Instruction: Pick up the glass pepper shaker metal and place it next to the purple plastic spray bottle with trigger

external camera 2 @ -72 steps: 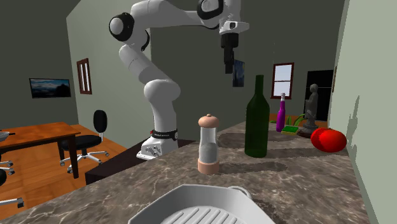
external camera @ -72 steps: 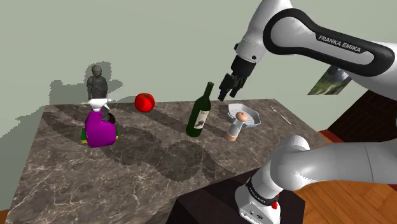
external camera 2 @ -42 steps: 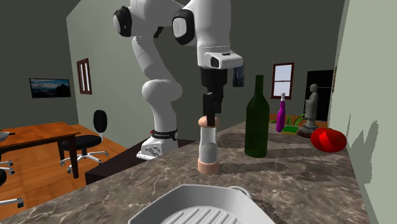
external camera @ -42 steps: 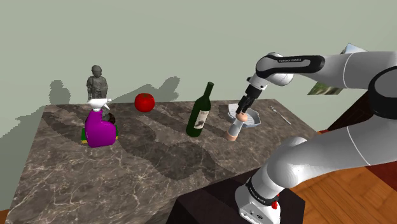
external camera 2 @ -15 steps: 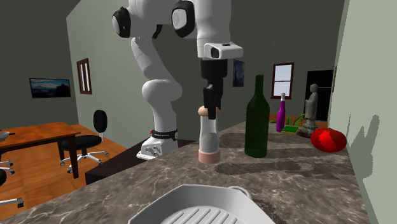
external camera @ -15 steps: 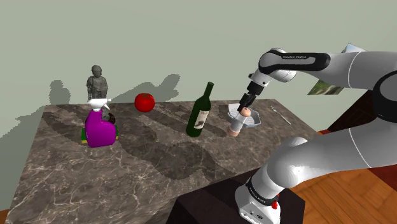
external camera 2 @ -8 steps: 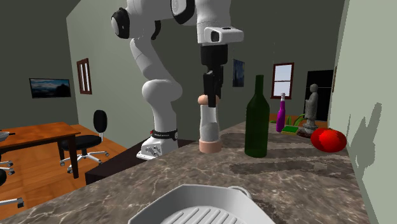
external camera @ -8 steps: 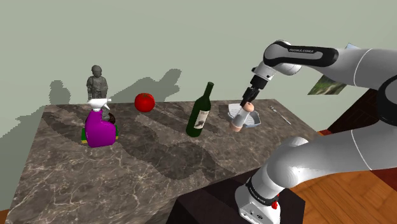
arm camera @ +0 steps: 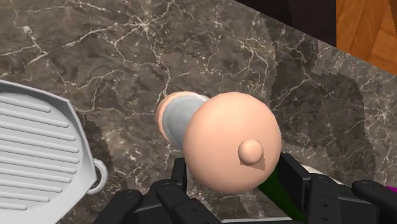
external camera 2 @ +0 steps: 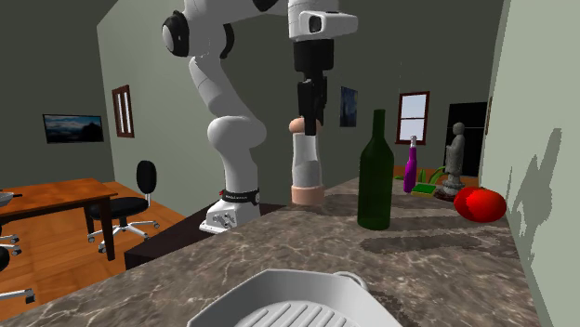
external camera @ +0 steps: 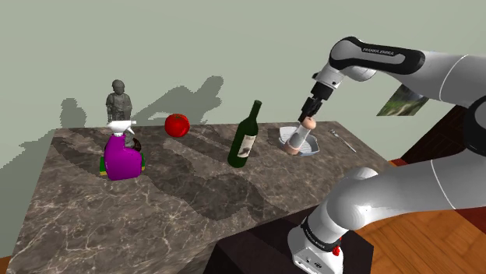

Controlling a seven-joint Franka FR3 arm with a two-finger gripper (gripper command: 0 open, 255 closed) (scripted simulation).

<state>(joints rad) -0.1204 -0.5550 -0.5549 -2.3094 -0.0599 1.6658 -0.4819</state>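
A: The gripper (external camera: 311,114) sits at the upper right of the shoulder view, pointing down. Its two black fingers (arm camera: 180,175) are clamped on the round peach knob of the pepper shaker (external camera: 300,138).

B: Is the shaker off the tabletop (external camera: 171,210)?

A: It seems so. In the second exterior view the shaker (external camera 2: 306,167) hangs upright from the gripper (external camera 2: 306,119) near the middle of the frame, and its peach base looks clear of the marble, though the angle makes that hard to confirm. In the shoulder view it overlaps the white grill pan (external camera: 314,146).

B: And the purple spray bottle (external camera: 122,156)?

A: At the left of the shoulder view, well apart from the shaker. The green wine bottle (external camera: 244,140) and the tomato (external camera: 177,124) stand between them, and a grey statuette (external camera: 119,100) stands behind the spray bottle.

B: What about the wrist view?

A: The knob (arm camera: 232,149) sits between the fingers, with the pan's ribbed edge (arm camera: 38,153) beside it.
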